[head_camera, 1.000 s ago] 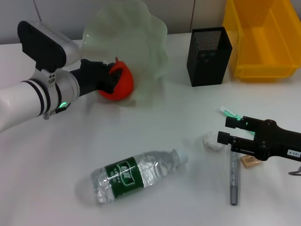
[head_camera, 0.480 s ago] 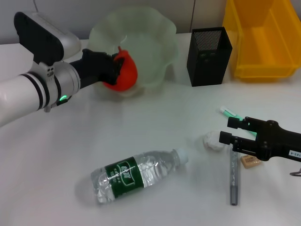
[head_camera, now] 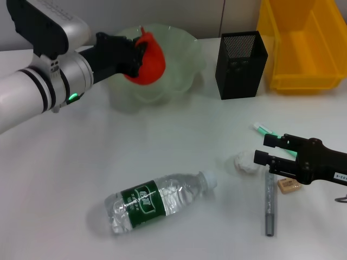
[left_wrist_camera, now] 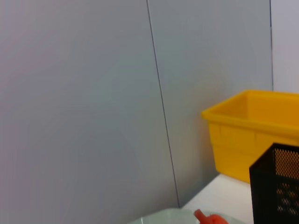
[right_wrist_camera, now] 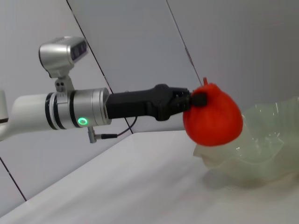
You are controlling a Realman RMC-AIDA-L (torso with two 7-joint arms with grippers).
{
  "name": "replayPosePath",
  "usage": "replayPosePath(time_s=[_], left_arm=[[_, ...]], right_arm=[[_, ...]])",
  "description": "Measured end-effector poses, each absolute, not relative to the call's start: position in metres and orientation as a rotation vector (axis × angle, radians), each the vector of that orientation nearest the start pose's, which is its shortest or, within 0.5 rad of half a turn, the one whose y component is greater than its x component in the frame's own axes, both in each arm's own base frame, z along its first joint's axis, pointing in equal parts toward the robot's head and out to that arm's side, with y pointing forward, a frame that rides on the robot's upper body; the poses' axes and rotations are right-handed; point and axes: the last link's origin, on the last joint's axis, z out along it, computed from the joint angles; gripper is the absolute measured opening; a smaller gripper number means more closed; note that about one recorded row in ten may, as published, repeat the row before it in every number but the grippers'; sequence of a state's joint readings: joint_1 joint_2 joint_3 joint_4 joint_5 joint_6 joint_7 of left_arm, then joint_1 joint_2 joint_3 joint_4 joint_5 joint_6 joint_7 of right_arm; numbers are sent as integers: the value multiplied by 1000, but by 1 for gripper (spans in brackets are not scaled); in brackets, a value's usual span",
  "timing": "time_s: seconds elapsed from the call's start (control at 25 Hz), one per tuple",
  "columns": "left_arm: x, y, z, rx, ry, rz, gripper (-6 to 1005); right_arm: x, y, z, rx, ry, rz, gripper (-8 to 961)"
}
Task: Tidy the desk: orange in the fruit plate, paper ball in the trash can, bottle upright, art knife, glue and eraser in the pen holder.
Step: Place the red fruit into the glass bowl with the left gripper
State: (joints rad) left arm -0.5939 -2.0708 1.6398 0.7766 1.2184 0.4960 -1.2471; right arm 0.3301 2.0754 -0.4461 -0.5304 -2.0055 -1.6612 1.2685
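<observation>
Holding the orange (head_camera: 147,63) above the fruit plate (head_camera: 179,81), left hand (head_camera: 140,57).

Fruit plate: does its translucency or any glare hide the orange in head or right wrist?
Head view: orange reads solid red against the pale fruit plate, held by the left claw; soft shadow under the bottle. Right wrist view: orange sharp, plate see-through, no glare. Left wrist view: mostly blank wall.

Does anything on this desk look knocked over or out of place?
Yes. The bottle lies on its side near the desk's front instead of standing. A paper ball, an eraser and a grey pen-like tool lie loose beside the right gripper, outside the pen holder.
</observation>
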Motion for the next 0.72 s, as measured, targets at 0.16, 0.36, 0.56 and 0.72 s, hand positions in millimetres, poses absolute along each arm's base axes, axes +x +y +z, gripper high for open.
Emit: replayPosePath(time_s=[0.16, 0.36, 0.56, 0.72], left_arm=[[-159, 428, -56, -2317, -275, -460, 61], [-149, 437, -57, -2301, -243, -444, 61], [-143, 442, -57, -2298, -225, -434, 62], [-147, 445, -57, -2289, -229, -414, 62]], right_arm=[[327, 258, 8, -2464, 888, 904, 662], [326, 258, 6, -2466, 892, 911, 662], [326, 257, 6, -2467, 893, 916, 662], [324, 258, 5, -2473, 890, 924, 662]])
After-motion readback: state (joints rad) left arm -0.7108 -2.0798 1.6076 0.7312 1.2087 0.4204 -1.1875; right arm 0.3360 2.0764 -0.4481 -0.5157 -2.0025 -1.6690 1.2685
